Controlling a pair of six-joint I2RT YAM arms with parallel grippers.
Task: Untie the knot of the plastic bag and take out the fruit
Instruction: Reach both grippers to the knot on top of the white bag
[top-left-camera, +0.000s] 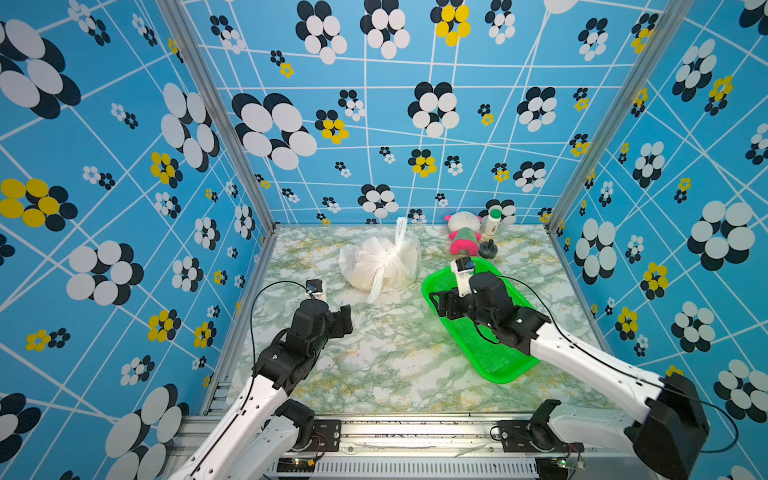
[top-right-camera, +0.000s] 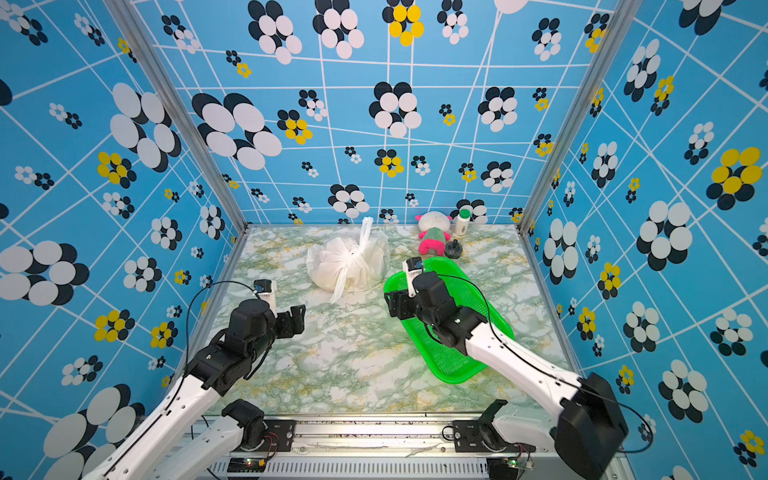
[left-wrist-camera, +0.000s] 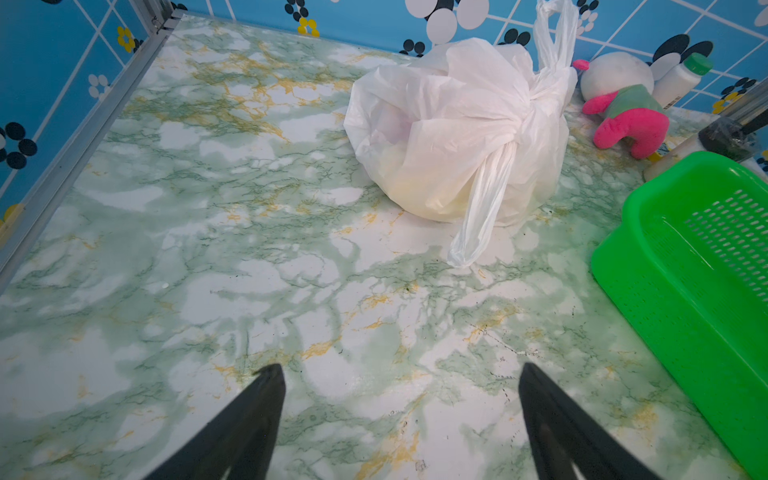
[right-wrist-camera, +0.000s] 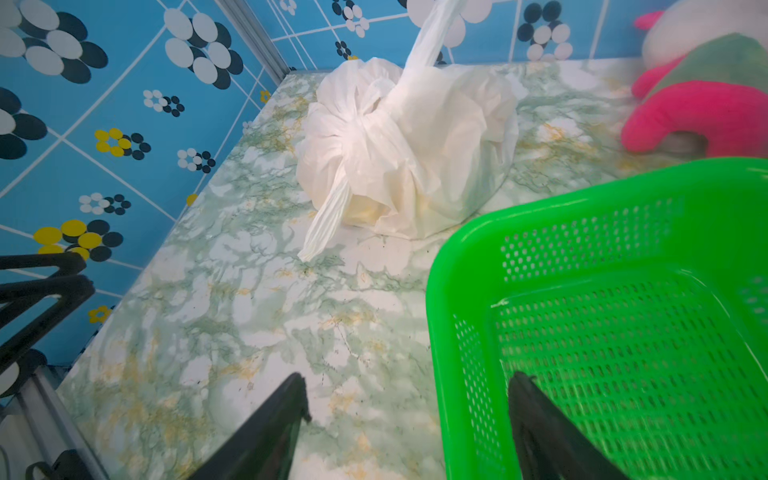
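A knotted white plastic bag (top-left-camera: 380, 262) sits near the middle of the marble table's (top-left-camera: 374, 374) far edge. The fruit (left-wrist-camera: 399, 191) is sealed inside and shows only as a yellowish tint through the film. The knot (left-wrist-camera: 525, 120) is cinched on top of the bag. One handle loop (left-wrist-camera: 557, 37) stands up against the back wall and the other (left-wrist-camera: 478, 216) trails across the table toward the front.

Both claws are spread wide and hold nothing. The left gripper (left-wrist-camera: 398, 370) hovers over bare marble short of the bag, and the right gripper (right-wrist-camera: 406, 376) is over the far left end of the green basket (top-left-camera: 498, 365).

The likely hazards:
- Tugging a loop rather than the tie could pull the knot tighter.
- A hard pinch could tear the thin film.
- Without a second hold, the light bag could simply drag along.
- The bag could bump the plush toy (top-left-camera: 463, 237) close beside it.
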